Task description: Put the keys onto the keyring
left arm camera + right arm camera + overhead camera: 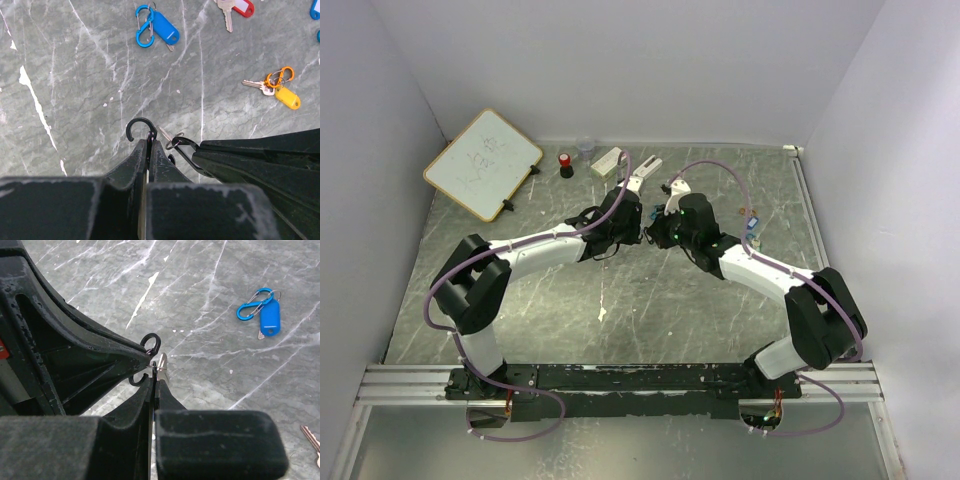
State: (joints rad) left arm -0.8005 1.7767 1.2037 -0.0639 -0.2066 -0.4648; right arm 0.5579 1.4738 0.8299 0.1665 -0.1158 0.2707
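Note:
My left gripper (150, 144) is shut on a black carabiner keyring (141, 129), whose hooked end sticks out past the fingertips. My right gripper (154, 381) is shut on a thin black key tag (200, 154) with a small split ring and a silver key (162, 362). The two grippers meet tip to tip above the table's middle (650, 225), and the key's ring touches the carabiner (150, 342). A blue key tag on a blue clip (159, 26), a red key tag (240, 7) and a yellow tag with an orange clip (285, 92) lie on the table.
A small whiteboard (483, 163) leans at the back left. A red-capped black cylinder (564, 165), a clear cup (585, 147) and two white blocks (608, 160) stand near the back wall. More key tags (752, 225) lie to the right of the grippers. White walls enclose the table.

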